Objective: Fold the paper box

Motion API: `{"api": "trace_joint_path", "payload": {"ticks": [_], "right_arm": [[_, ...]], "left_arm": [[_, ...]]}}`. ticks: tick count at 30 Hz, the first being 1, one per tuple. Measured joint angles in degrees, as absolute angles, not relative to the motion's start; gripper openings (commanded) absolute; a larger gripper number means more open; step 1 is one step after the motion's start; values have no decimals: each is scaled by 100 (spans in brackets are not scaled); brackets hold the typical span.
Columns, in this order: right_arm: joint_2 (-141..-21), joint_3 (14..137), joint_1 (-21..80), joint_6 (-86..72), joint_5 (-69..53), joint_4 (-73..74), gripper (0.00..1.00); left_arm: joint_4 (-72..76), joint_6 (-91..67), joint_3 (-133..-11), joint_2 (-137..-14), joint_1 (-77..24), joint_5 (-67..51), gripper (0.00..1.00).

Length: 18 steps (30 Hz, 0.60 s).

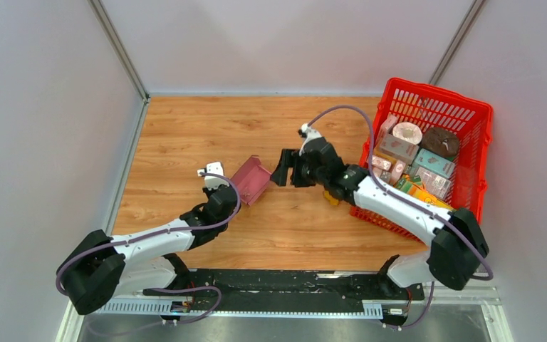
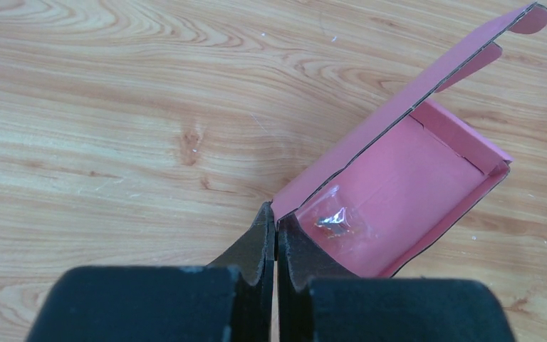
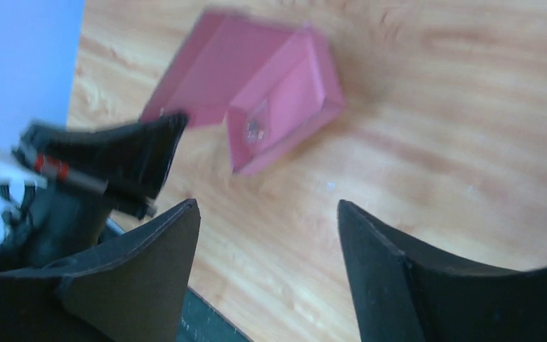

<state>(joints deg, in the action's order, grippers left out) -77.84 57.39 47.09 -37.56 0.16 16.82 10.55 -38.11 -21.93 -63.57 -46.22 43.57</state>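
The pink paper box lies on the wooden table as an open tray, its lid flap raised along one side. A small clear plastic packet shines on its inner floor. My left gripper is shut on the near corner of the box's wall, where the flap meets the tray. In the top view the left gripper sits at the box's lower left end. My right gripper hovers just right of the box, open and holding nothing. In the right wrist view the right gripper frames bare wood, with the box beyond it.
A red mesh basket full of printed cartons stands at the right, close behind the right arm. A small yellow object lies under the right forearm. Grey walls bound the table on the left and at the back.
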Motion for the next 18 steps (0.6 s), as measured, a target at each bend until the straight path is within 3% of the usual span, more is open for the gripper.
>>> {"api": "trace_joint_path", "payload": {"ticks": [5, 10, 12, 18], "right_arm": [[-8685, 6488, 3704, -3055, -786, 1573, 52], [-9974, 7745, 3588, -2233, -694, 2121, 54], [-10422, 8093, 3590, -2008, -740, 2167, 46], [-10685, 7341, 3625, -2023, -1004, 1839, 33]], "left_arm": [[1087, -3586, -2198, -6361, -4637, 4287, 0], [1153, -3273, -2198, -6346, -4641, 4117, 0], [1151, -3120, -2211, -6331, -4641, 4032, 0], [902, -2877, -2386, -6322, -4644, 3795, 0]]}}
